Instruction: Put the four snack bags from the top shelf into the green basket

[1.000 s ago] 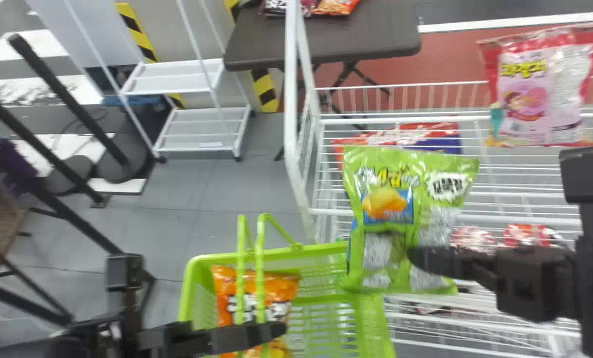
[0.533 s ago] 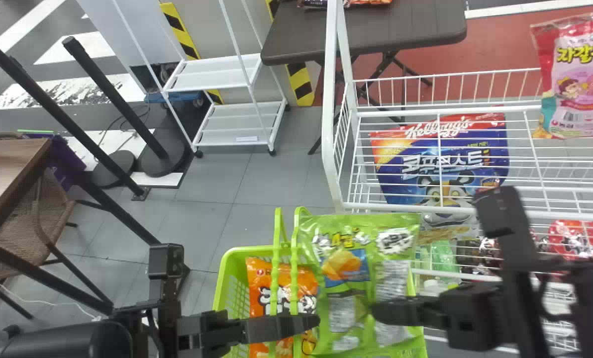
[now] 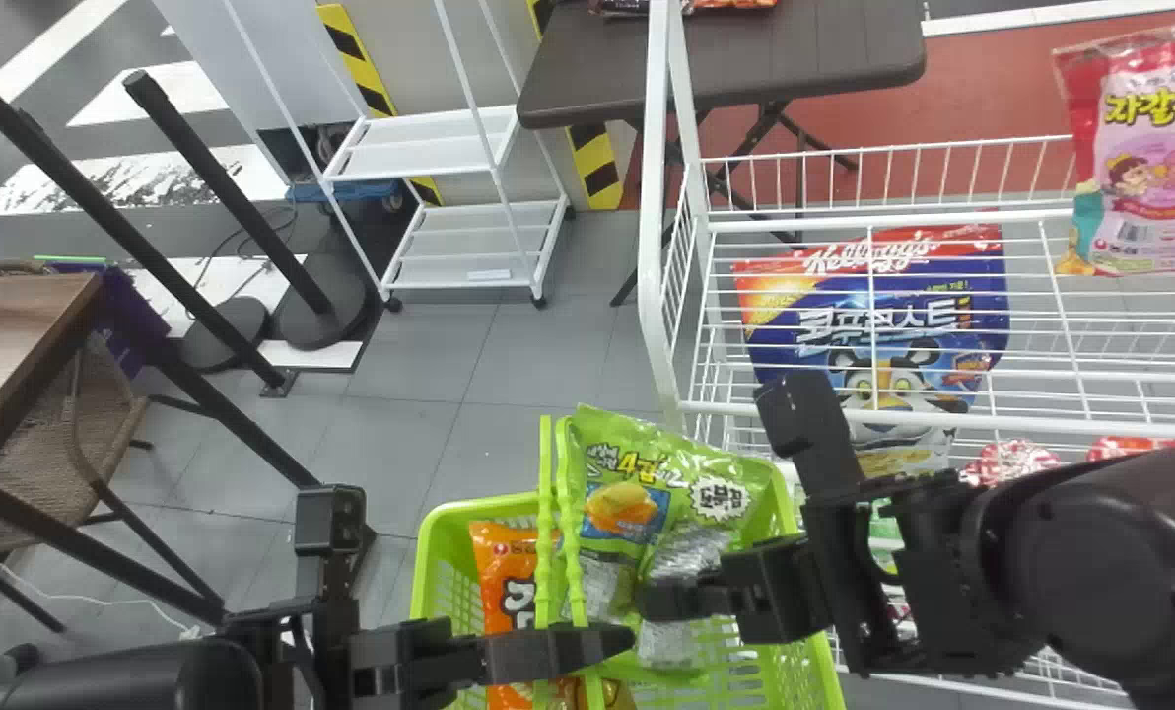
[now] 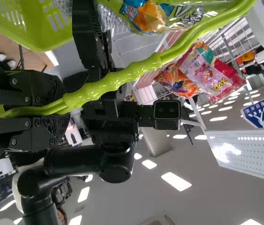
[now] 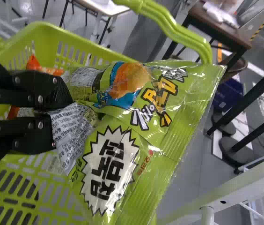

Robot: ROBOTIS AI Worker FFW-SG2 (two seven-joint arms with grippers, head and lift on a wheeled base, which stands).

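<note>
At the far left, a wood table [image 3: 26, 306] is standing well apart from the basket [image 3: 489, 506], and grey floor [image 3: 420, 365] is stretching between them, giving open room on that side. The left gripper [image 3: 609, 643] is clamping the basket's 2 handles [image 4: 132, 72], its 2 fingers pressing in from either side.

Inside, on the left, 1 orange bag [image 3: 509, 577] is standing behind the handles, partly covered by them. Just right of it, the green bag [image 3: 681, 483] is leaning at a tilt, its lower part sitting within the basket and its upper edge poking up past the far rim, near the handles. It is looking glossy and puffed, with an orange picture on blue, a white spiky badge, a ridged seal and a crumpled silvery panel. The right gripper [image 3: 652, 600] is pinching it at that panel, over the basket, and the film is folding in at the 2 fingertips.

To the right of the green bag, open mesh is showing, leaving some room before the right wall. The white rack [image 3: 655, 217] is rising close beyond the far rim, its post being the nearest hard edge. A blue pack [image 3: 873, 325] is lying behind its wires. At the far right, 1 pink bag [image 3: 1154, 168] is resting up on the rack.
</note>
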